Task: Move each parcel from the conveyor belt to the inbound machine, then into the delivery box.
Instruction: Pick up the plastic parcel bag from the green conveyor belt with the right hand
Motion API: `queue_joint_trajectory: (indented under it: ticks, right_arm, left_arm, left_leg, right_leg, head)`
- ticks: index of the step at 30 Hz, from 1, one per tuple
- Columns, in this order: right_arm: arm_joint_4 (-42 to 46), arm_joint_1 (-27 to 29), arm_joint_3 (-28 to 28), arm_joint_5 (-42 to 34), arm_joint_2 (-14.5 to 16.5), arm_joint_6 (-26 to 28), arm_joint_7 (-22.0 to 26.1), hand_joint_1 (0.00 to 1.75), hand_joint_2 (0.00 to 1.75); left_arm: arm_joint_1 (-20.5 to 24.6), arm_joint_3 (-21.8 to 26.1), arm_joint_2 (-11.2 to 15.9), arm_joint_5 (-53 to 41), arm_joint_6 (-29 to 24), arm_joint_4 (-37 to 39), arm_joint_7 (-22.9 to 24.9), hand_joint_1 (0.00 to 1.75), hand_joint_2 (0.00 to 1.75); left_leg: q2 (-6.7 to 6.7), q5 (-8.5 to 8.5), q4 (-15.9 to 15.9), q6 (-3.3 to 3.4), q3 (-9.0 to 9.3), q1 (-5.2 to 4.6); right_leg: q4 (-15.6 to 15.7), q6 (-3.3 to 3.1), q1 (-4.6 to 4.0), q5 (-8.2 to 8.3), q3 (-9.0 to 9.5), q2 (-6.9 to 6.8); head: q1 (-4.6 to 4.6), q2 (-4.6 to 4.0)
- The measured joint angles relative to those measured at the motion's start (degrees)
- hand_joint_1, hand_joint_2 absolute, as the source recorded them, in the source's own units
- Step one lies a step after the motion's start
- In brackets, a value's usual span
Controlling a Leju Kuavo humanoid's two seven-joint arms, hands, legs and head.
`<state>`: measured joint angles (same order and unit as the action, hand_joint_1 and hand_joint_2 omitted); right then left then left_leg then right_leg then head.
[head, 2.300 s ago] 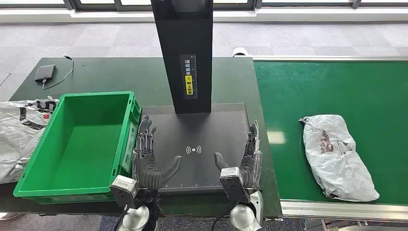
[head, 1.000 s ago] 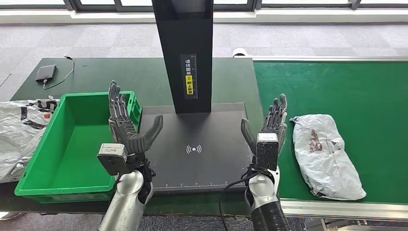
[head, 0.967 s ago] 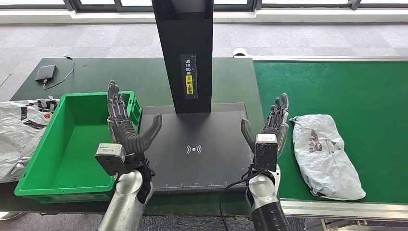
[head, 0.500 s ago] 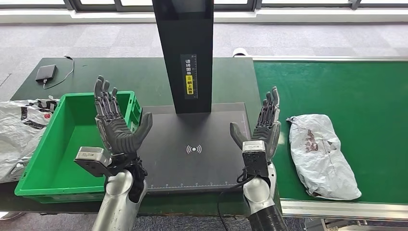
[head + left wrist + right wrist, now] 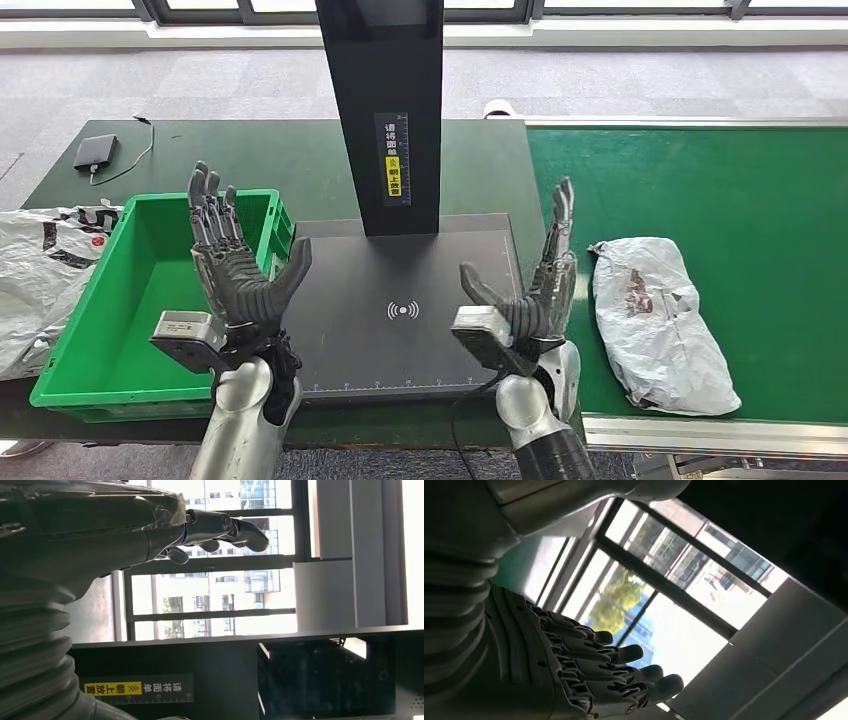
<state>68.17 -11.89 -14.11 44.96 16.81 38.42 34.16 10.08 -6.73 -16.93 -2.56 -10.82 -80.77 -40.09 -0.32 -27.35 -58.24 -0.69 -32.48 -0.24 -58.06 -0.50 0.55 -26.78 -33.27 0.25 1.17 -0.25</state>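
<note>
The head view is bright and sharp. Daylight comes from the windows (image 5: 300,8) beyond the far edge of the desk (image 5: 250,150). Shadows are soft and faint. The black scanner plate (image 5: 400,290) has a dull shine, and the white parcel (image 5: 655,320) on the green belt (image 5: 700,190) looks bright but not washed out.

In the left wrist view the window panes (image 5: 215,600) glow almost white, so the left hand (image 5: 220,530) looks dark against them. The near cover is blurry.

In the right wrist view the sky is washed out, and the right hand (image 5: 589,670) sits in shade, a little soft.
</note>
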Motion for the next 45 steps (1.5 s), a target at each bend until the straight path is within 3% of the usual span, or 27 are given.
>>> queue_joint_trajectory:
  ticks: [3, 6, 9, 13, 17, 24, 42, 45]
  right_arm:
    - [0.37, 0.9, 5.74, 17.85, 0.0, 1.25, -7.24, 0.0, 1.75]
    - [1.46, 1.72, 10.98, 26.22, 0.0, 1.56, -11.71, 0.0, 1.75]
    - [2.52, 1.97, 16.28, 31.6, -0.03, 1.65, -13.22, 0.0, 1.75]
    - [3.14, 1.63, 22.57, 32.54, -0.03, 1.69, -11.83, 0.0, 1.75]
    - [3.38, 1.53, 25.28, 32.69, -0.02, 1.69, -11.66, 0.0, 1.75]
    - [3.39, -0.27, 25.79, 34.18, 0.25, 1.69, -14.51, 0.0, 1.75]
    - [3.39, -1.13, 25.83, 34.36, 0.45, 1.69, -14.57, 0.0, 1.75]
    - [3.1, -1.31, 25.85, 37.35, 0.44, 1.68, -18.24, 0.0, 1.75]
  left_arm:
    - [-1.03, 0.27, 0.1, 0.01, -0.23, -0.62, 0.0, 0.0, 1.75]
    - [-1.91, 0.54, 0.2, 0.01, -0.42, -1.11, 0.0, 0.0, 1.75]
    - [-2.13, 0.87, 0.21, 0.28, -0.56, -1.67, 0.0, 0.0, 1.75]
    - [-2.32, 1.44, 0.21, 0.9, -0.52, -2.31, 0.0, 0.0, 1.75]
    - [-2.46, 1.91, 0.21, 1.06, -0.52, -2.68, 0.0, 0.0, 1.75]
    - [-2.74, 2.78, 0.21, 1.14, -0.46, -3.48, 0.0, 0.0, 1.75]
    - [-3.15, 4.52, 0.21, 1.34, -0.18, -4.21, 0.0, 0.0, 1.75]
    - [-3.16, 4.61, 0.21, 1.34, -0.2, -4.25, 0.0, 0.0, 1.75]
  left_leg:
    - [-0.11, 0.01, 0.0, 0.01, -0.03, -0.01]
    - [-0.12, 0.0, -0.01, 0.03, -0.06, -0.03]
    - [-0.14, -0.01, -0.02, 0.05, -0.08, -0.07]
    - [-0.16, 0.0, -0.02, 0.06, -0.1, -0.08]
    - [-0.15, 0.0, -0.02, 0.06, -0.09, -0.07]
    - [-0.13, 0.01, -0.02, 0.06, -0.08, -0.07]
    - [-0.14, 0.01, -0.02, 0.07, -0.09, -0.07]
    - [-0.13, 0.01, -0.01, 0.07, -0.09, -0.07]
  right_leg:
    - [0.0, 0.0, 0.01, 0.0, 0.04, -0.09]
    - [0.0, 0.01, 0.04, 0.0, 0.03, -0.1]
    - [0.01, 0.01, 0.07, 0.0, 0.03, -0.13]
    - [0.01, 0.02, 0.07, 0.0, 0.04, -0.16]
    - [0.01, 0.02, 0.07, 0.0, 0.04, -0.15]
    - [0.0, 0.02, 0.06, 0.0, 0.02, -0.13]
    - [0.0, 0.02, 0.06, 0.0, 0.03, -0.13]
    - [0.0, 0.02, 0.06, 0.0, 0.03, -0.13]
  head:
    - [0.01, -0.01]
    - [0.01, 0.0]
    - [0.01, 0.01]
    - [0.01, 0.01]
    - [0.01, 0.0]
    - [0.01, 0.0]
    - [0.01, -0.01]
    - [0.01, -0.01]
